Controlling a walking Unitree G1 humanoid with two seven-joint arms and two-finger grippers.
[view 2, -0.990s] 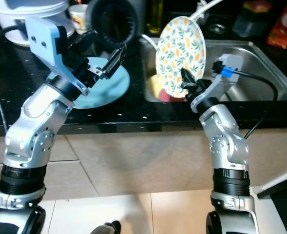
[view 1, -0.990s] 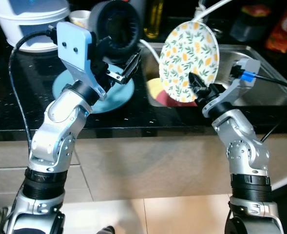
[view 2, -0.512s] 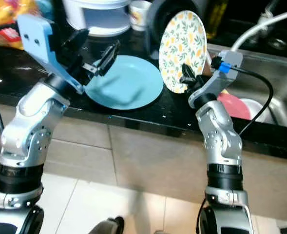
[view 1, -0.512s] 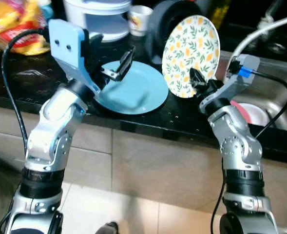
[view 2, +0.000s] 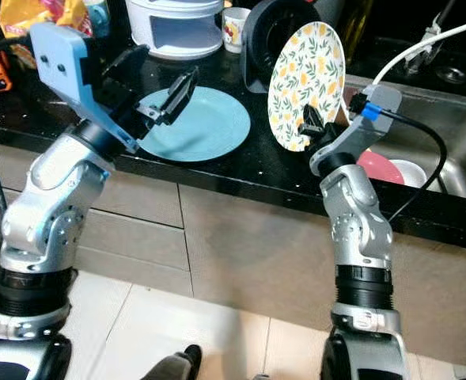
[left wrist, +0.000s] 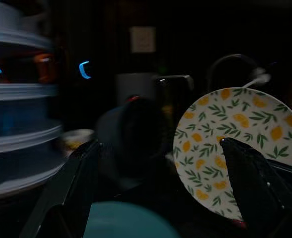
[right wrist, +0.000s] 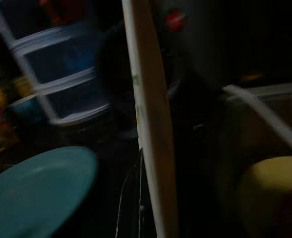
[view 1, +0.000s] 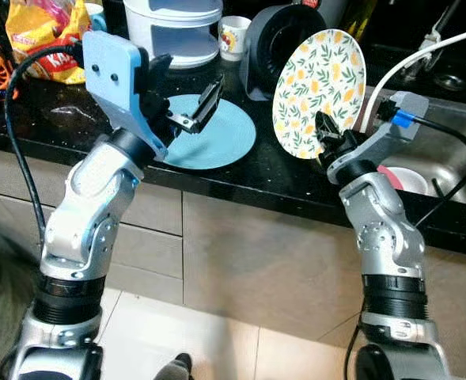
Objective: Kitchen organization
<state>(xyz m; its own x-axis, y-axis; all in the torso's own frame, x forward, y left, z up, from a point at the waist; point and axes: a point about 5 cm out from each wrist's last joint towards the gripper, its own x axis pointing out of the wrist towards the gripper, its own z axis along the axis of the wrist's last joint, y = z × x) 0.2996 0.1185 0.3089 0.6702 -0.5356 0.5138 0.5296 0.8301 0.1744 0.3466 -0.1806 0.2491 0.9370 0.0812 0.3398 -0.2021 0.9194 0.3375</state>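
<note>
Edge-on at the right wrist, the floral plate [right wrist: 148, 124] hides its pattern.

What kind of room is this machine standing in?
Most likely a home kitchen. A black countertop runs into a steel sink with dishes in it, a blue plate lies on the counter, and the right hand holds up a flowered plate.

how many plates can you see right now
3. A floral plate held upright in the right hand, a blue plate flat on the counter, and a pink plate in the sink. More may be hidden.
</note>
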